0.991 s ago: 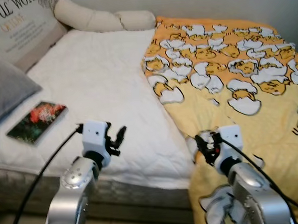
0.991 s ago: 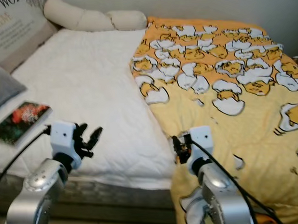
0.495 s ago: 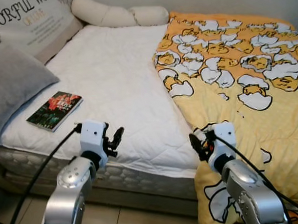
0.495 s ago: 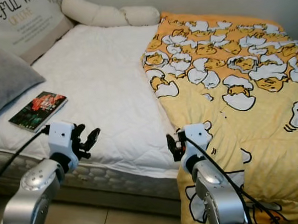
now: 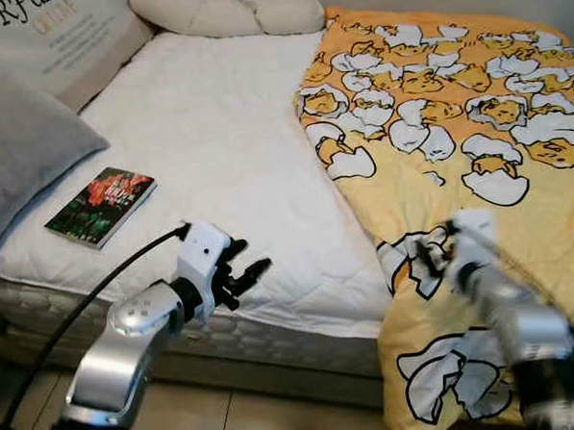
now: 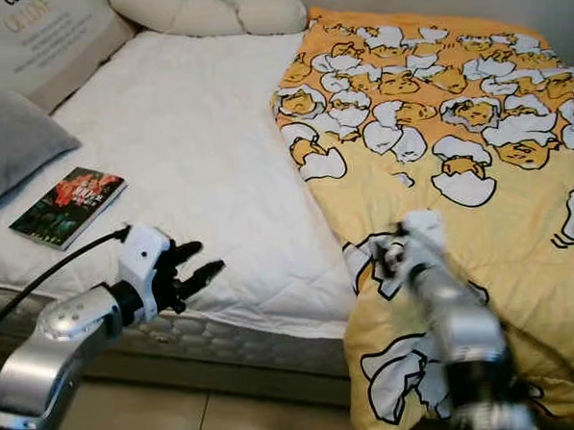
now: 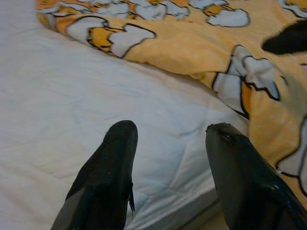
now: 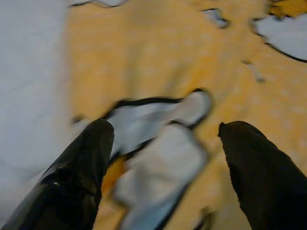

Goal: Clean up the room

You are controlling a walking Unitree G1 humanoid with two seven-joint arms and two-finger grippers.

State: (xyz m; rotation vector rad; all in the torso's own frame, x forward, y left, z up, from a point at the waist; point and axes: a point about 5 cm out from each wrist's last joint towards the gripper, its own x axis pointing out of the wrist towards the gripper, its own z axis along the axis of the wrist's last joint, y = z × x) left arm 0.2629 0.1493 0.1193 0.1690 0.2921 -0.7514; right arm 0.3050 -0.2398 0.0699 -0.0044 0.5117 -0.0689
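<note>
Both fingers (image 7: 110, 177) wide apart — empty

This is a bedroom in a home, shown by the bed (image 5: 216, 151) with its white quilted mattress cover, a yellow cartoon-print blanket (image 5: 455, 119) across one side, a grey pillow (image 5: 19, 152), a long cream bolster (image 5: 228, 14), a book (image 5: 101, 205), and what looks like tiled floor (image 5: 259, 419) below.
</note>
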